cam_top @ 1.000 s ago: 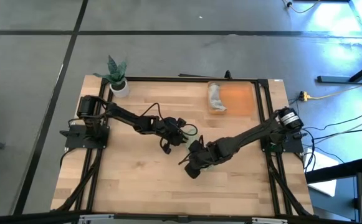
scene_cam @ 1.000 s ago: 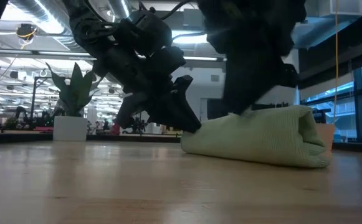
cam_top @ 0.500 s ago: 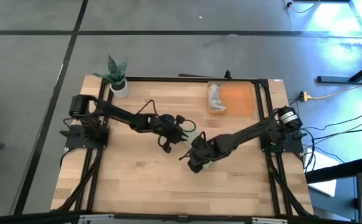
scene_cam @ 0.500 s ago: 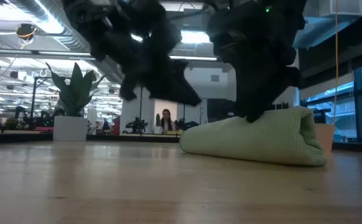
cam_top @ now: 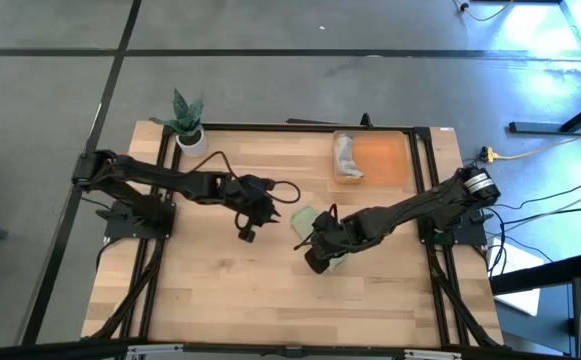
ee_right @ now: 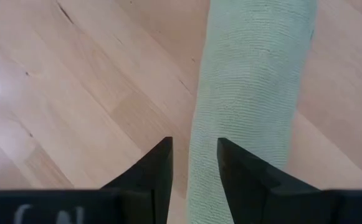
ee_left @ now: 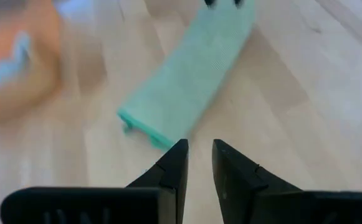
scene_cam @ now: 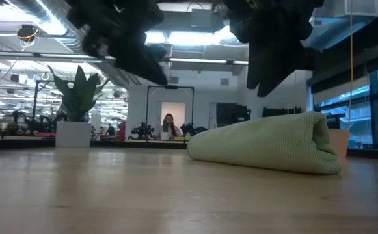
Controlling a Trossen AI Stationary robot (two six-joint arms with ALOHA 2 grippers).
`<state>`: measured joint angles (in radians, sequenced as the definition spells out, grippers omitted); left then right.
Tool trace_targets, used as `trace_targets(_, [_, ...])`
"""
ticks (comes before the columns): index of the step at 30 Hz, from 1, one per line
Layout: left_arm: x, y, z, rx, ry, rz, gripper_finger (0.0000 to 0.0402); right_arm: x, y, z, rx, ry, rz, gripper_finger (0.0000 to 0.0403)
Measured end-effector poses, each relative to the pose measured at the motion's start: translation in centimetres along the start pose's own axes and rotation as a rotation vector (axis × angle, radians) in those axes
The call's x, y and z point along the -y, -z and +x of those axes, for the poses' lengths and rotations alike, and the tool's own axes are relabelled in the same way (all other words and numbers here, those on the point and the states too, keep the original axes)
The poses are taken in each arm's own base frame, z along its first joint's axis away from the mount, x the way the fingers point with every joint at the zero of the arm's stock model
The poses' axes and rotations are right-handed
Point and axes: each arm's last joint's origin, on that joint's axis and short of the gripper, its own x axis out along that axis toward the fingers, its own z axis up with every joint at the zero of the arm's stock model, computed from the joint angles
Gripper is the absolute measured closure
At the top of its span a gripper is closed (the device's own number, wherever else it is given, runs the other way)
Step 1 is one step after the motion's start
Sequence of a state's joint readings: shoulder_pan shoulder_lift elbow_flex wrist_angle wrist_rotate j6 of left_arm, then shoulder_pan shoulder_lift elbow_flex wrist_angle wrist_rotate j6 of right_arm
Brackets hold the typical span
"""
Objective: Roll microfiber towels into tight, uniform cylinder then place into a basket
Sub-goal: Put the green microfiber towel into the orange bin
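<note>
Now green towel (cam_top: 319,232) rolled on worktop (cam_top: 210,290); right gripper (ee_right: 193,163) above it, slightly open, empty; left gripper (ee_left: 199,163) nearly closed, empty, clear of roll for pickup.

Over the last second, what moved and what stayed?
Both arms lifted off the rolled green towel. The left gripper pulled back toward its own side; the right gripper rose and now hangs just above the roll, fingers empty. The green towel stayed where it was, and the grey towel stayed in the orange basket.
</note>
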<state>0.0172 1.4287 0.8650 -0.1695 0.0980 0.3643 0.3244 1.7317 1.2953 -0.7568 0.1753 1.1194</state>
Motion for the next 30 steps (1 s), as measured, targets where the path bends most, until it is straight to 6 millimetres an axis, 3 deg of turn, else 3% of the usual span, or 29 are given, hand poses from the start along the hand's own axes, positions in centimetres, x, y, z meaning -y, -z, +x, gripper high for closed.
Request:
trace_targets(7, [1.4, 0.1, -3.2, -0.027, 0.063, -0.147, 0.0337, 0.4, 0.1, -0.5, -0.012, 0.022, -0.061, 0.0276])
trace_targets(16, [3.4, 1.2, -6.6, 0.091, 0.034, -0.135, 0.0337, 0.7, 0.1, -1.5, -0.014, 0.024, -0.086, 0.0276])
trace_targets(30, [3.4, 1.0, -7.2, 0.120, 0.019, -0.206, 0.0337, 0.3, 0.0, -1.6, -0.034, -0.034, -0.077, 0.0276])
